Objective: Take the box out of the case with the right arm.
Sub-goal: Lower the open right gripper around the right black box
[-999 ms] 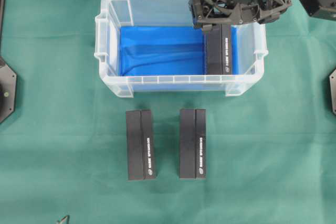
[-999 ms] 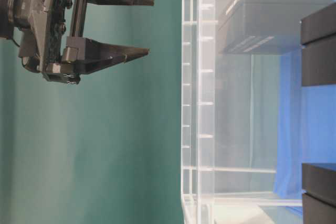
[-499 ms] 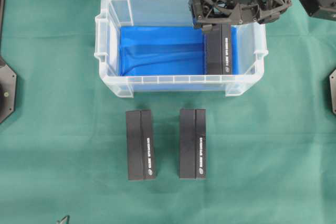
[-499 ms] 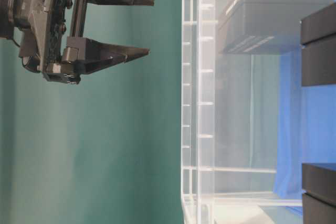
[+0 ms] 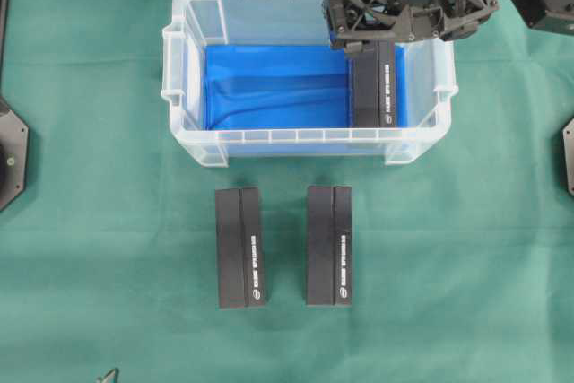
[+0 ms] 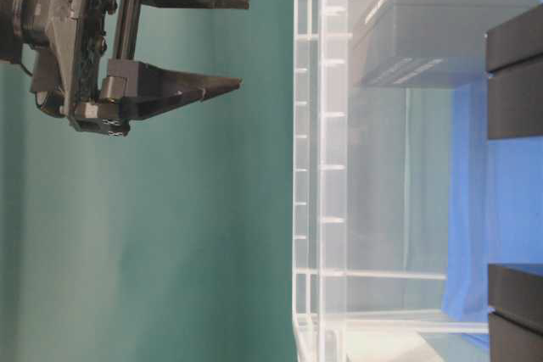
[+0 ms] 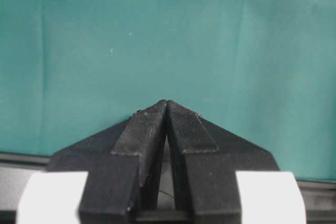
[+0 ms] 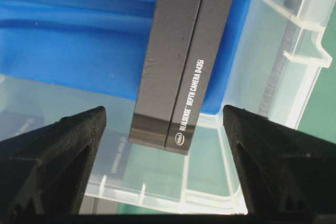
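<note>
From overhead my right jaws (image 5: 363, 42) hang over the far right corner of the clear case (image 5: 179, 60), hiding the top end of the black camera box (image 5: 374, 91) that lies on the blue bottom against the right wall. My right wrist view shows what that angle hides: my jaws spread wide, one finger (image 8: 52, 161) either side of the box (image 8: 181, 61), not touching it (its RealSense lettering reads clearly here). The table-level view puts them above the case's rim, parted. My left jaws (image 7: 167, 109) are pressed together over the green tabletop (image 7: 157, 35). Two more black boxes (image 5: 240, 247) (image 5: 329, 245) lie outside the case. Nothing has moved since a second ago.
</note>
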